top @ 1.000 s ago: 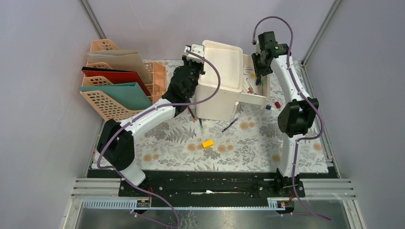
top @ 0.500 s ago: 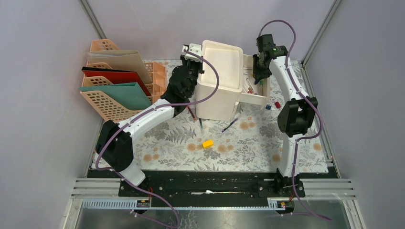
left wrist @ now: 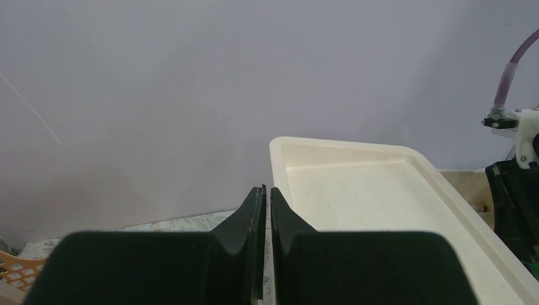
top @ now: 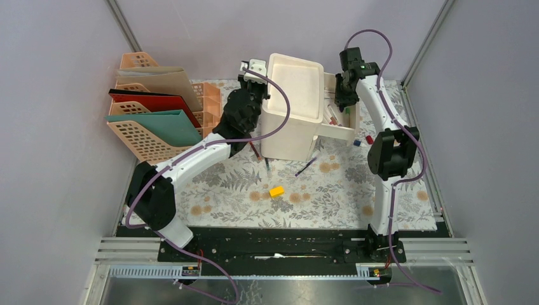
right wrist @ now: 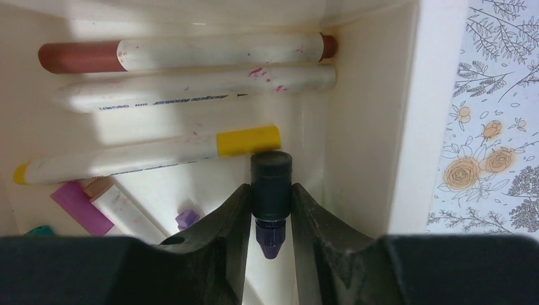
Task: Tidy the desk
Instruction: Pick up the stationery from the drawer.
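**Right arm shifts over the open drawer, marker in its grip**

Compared with a second ago, the right arm's elbow has slid slightly toward 9 o'clock and its wrist has pulled a touch toward 6. The left arm has barely moved. The yellow block and the pen lie where they were.

The right gripper is clenched on a dark-capped marker and hangs inside the open drawer. The desk lies below and outside it, its flowered cloth showing at 3 o'clock past the drawer wall. The left gripper is all but closed, with only a thin slit between its fingers and nothing I can see held. It sits at the 9 o'clock edge of the cream drawer unit, high above the desk.

The held marker is just beside the drawer's 3 o'clock wall, with other markers lying across at 12. The peach file rack fills the desk's 9 o'clock side. The widest bare cloth runs toward 6 o'clock, up to the black rail.
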Tool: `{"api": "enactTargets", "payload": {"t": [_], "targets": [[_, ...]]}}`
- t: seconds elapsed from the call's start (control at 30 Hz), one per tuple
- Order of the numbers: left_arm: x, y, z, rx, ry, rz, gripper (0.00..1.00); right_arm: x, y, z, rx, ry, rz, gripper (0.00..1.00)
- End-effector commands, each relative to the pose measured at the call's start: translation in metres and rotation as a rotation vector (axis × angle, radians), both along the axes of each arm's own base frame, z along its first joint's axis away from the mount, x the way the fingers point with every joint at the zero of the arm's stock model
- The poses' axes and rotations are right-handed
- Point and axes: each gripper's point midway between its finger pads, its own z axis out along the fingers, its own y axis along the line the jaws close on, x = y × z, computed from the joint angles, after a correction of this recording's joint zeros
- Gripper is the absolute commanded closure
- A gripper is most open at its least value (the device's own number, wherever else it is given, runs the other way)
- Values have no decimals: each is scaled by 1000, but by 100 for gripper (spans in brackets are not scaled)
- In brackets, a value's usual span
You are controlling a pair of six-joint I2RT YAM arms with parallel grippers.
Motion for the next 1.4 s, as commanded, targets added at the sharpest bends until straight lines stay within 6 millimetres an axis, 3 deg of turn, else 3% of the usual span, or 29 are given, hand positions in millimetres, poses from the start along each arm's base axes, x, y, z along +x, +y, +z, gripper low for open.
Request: {"api": "enactTargets", "payload": {"t": [0.0, 0.2, 0.37, 0.6, 0.83, 0.93, 1.1, 1.2, 1.37], "targets": [[-12, 11, 35, -72, -74, 13, 89, -4, 6, -22, 13, 67, 2, 67], [-12, 12, 36, -76, -76, 17, 83, -3, 8, -13, 16, 43, 37, 85], [-12, 9, 38, -79, -81, 4, 69, -4, 14, 16, 48, -17, 89, 95], [-10, 2, 43, -93, -88, -27, 49, -21, 28, 57, 128, -97, 186, 98], [-13, -7, 51, -111, -79, -79, 30, -38, 30, 81, 147, -176, 271, 100], [-14, -11, 53, -126, -62, -105, 21, -39, 29, 101, 174, -253, 307, 100], [-20, -24, 54, -124, -31, -201, 2, -49, 23, 128, 256, -331, 434, 100], [-22, -24, 55, -174, 6, -247, 1, -57, 12, 143, 333, -377, 483, 100], [-17, -18, 51, -278, 110, -307, 1, -66, -31, 155, 386, -457, 449, 100]]}}
